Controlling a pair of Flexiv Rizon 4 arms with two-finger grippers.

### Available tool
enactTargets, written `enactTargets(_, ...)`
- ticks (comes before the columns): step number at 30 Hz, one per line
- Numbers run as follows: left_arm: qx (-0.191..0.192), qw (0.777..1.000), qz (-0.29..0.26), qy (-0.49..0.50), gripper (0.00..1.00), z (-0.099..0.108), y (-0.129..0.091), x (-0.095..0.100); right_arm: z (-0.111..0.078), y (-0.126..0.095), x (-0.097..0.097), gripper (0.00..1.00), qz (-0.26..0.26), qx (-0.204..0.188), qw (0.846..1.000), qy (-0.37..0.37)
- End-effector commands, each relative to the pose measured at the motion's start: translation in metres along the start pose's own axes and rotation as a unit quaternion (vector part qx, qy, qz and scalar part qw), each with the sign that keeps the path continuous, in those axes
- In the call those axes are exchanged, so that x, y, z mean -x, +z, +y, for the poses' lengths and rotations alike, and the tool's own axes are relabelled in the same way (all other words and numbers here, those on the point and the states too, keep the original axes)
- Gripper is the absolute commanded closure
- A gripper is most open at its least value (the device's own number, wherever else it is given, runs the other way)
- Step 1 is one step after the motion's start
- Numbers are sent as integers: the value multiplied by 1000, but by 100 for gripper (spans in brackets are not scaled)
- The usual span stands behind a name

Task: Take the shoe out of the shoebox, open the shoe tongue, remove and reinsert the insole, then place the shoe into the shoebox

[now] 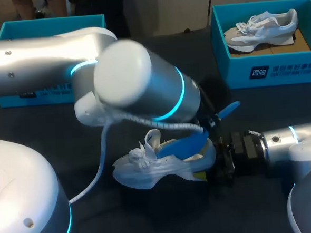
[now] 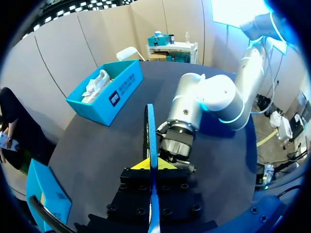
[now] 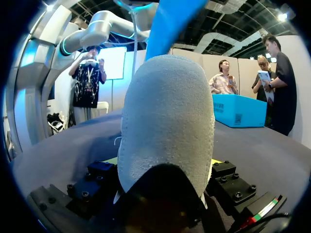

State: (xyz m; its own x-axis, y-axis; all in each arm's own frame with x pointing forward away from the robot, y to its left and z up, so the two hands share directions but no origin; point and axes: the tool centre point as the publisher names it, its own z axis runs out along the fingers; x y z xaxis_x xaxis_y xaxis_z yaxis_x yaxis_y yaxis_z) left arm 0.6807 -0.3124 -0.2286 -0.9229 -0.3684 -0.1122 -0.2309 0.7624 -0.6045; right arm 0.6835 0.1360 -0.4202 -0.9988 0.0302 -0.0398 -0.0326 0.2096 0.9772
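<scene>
A white shoe (image 1: 153, 167) stands on the dark table, toe to the left, its laces loose. My right gripper (image 1: 211, 167) is at the heel, its fingers closed on it from both sides; in the right wrist view the grey heel (image 3: 167, 121) fills the space between the fingers of the right gripper (image 3: 165, 162). A blue insole (image 1: 186, 144) sticks up out of the shoe's opening. My left gripper (image 2: 153, 165) is shut on the thin insole (image 2: 150, 128), seen edge-on. In the head view the left gripper (image 1: 215, 121) is mostly hidden behind its own arm.
A turquoise shoebox (image 1: 269, 70) at the back right holds another white shoe (image 1: 263, 28). A second turquoise shoebox (image 1: 13, 27) at the back left is largely hidden by my left arm (image 1: 126, 76), which spans the table's middle.
</scene>
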Motion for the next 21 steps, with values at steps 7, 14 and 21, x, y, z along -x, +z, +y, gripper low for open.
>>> enactTargets(7, -15, 999, 34, -11, 100, -8, -32, -1, -2, 3, -2, 100, -1, -1, 1000, 0)
enactTargets(14, -19, 999, 36, -21, 100, -5, -45, -2, -2, 3, -2, 100, -1, -1, 1000, 0)
enactTargets(21, -25, 997, 65, -40, 100, -6, -64, -2, -2, 3, -2, 100, -1, -1, 1000, 0)
